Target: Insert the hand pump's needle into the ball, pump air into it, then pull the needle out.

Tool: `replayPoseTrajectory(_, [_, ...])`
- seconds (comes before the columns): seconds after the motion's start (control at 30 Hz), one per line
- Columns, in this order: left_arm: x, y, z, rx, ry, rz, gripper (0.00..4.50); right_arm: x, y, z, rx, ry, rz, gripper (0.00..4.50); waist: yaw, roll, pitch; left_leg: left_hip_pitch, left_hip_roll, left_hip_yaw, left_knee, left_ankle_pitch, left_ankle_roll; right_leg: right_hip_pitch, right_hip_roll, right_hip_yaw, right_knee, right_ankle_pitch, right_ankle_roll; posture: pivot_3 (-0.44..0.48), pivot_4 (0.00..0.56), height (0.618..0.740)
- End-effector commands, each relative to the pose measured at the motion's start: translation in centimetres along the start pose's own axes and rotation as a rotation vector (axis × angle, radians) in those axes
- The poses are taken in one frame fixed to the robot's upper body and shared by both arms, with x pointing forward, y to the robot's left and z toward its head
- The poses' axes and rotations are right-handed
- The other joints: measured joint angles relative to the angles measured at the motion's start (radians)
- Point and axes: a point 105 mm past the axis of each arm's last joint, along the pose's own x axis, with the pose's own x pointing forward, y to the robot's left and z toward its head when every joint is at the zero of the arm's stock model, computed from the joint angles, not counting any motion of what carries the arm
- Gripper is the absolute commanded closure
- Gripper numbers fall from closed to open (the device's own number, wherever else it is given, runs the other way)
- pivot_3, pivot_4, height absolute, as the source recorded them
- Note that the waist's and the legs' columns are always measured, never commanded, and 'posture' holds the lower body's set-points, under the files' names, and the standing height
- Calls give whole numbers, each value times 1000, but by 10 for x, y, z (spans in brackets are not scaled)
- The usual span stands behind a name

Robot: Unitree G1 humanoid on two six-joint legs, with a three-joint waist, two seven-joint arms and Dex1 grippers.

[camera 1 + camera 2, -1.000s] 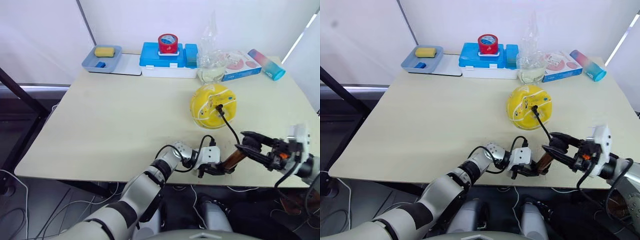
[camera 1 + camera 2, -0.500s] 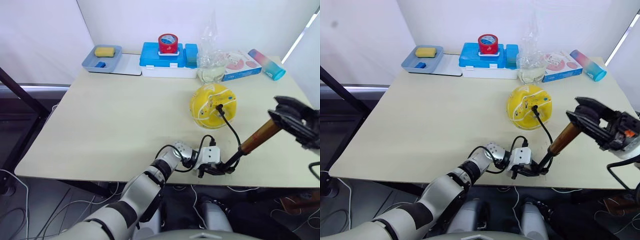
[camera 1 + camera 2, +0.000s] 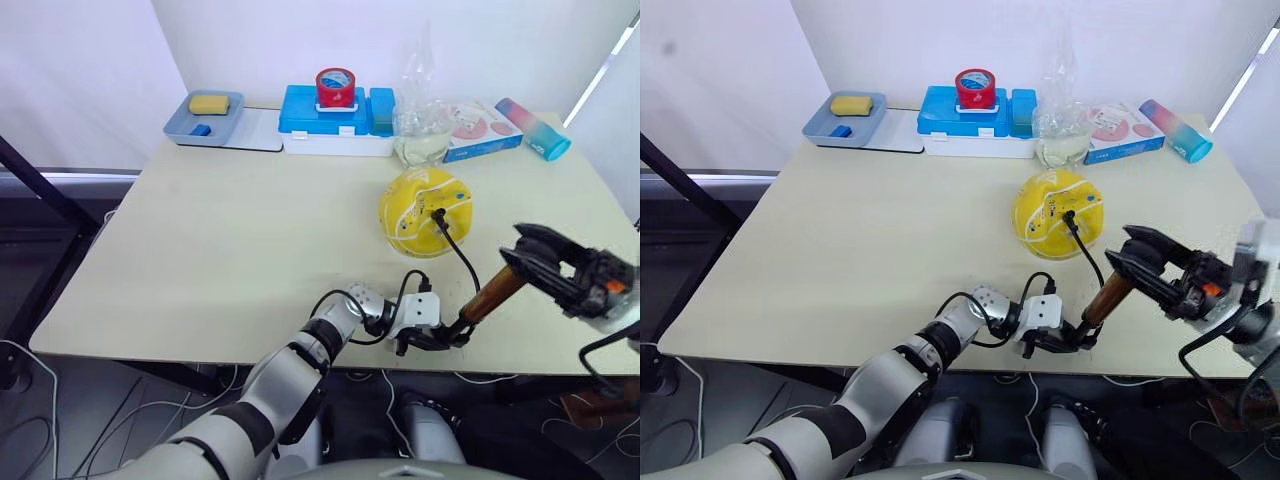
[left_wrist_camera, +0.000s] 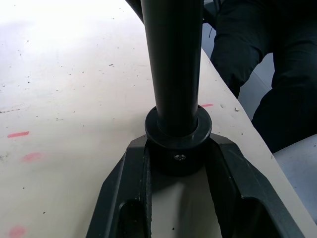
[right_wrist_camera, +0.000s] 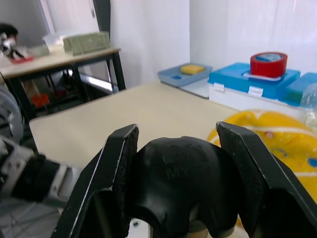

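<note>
Hand pump (image 3: pixel 487 298) stands slanted near the desk's (image 3: pixel 230 230) front edge, held at both ends. Its black base cap sits between the fingers (image 4: pixel 247 193) of the left hand (image 3: pixel 432 340), which pinch it from both sides against the desk top. At the upper end, the right hand (image 3: pixel 540 262) has its two black fingers (image 5: pixel 116 163) pressed onto the black T-handle (image 5: pixel 181 173); a stretch of the gold-bronze barrel shows between the two hands. From the base a thin black hose (image 3: pixel 458 250) curves up and away from the left hand to the ball (image 3: pixel 425 211), which rests on the desk beyond both hands, well apart from the left one. The needle (image 3: pixel 437 213) with its black fitting sits in the ball's near side, its pin hidden inside the yellow rubber.
</note>
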Motion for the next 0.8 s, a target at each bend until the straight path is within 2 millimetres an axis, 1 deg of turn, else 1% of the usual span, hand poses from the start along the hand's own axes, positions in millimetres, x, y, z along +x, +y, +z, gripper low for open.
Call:
replayPoseTrajectory(0.03, [18,-21,-5,-23,30,-88,3433,-1,0,-42,29,99,-21,2488,0,0,0,0,0,0,0,0,0,0,0,0,0,0,0,0,150,739])
replayPoseTrajectory(0.1, [18,-21,-5,-22,30,-88,3433,-3,0,-57,23,140,-24,2488,0,0,0,0,0,0,0,0,0,0,0,0,0,0,0,0,150,739])
replayPoseTrajectory(0.17, [19,-21,-5,-19,29,-88,3433,-4,-1,-66,26,153,-36,2488,0,-1,0,0,0,0,0,0,0,0,0,0,0,0,0,0,150,739])
replayPoseTrajectory(0.23, [19,-19,-2,-19,13,-76,3433,-5,-1,-68,19,156,-38,2488,0,0,-1,0,0,0,0,0,0,0,0,0,0,0,0,0,150,739])
replayPoseTrajectory(0.3, [20,-17,2,-12,-3,-57,3433,-6,-2,-63,2,141,-36,2488,0,0,-1,0,0,0,0,0,0,0,0,0,0,0,0,0,150,739])
replayPoseTrajectory(0.37, [20,-16,2,-3,-4,-53,3433,-7,-1,-52,-15,104,-27,2488,0,0,0,0,0,0,0,0,0,0,0,0,0,0,0,0,150,739])
replayPoseTrajectory(0.47, [21,-16,2,16,5,-50,3433,-8,5,-33,-49,57,18,2488,1,0,0,0,0,0,0,0,0,0,0,0,0,0,0,0,150,739])
replayPoseTrajectory(0.6, [19,-14,0,34,15,-27,3433,-13,7,14,-158,7,40,2488,2,4,2,-1,-1,0,0,0,0,-1,-2,0,0,0,0,0,150,739])
replayPoseTrajectory(0.67, [19,-14,-1,37,17,-25,3433,-16,4,36,-196,-20,28,2488,2,3,3,-1,-1,0,0,0,0,-1,-1,0,0,0,0,0,150,739])
replayPoseTrajectory(0.8, [19,-15,-2,42,21,-31,3434,-21,4,70,-224,-68,26,2488,2,3,3,-1,-1,0,0,0,0,-1,-1,0,0,0,0,0,150,739])
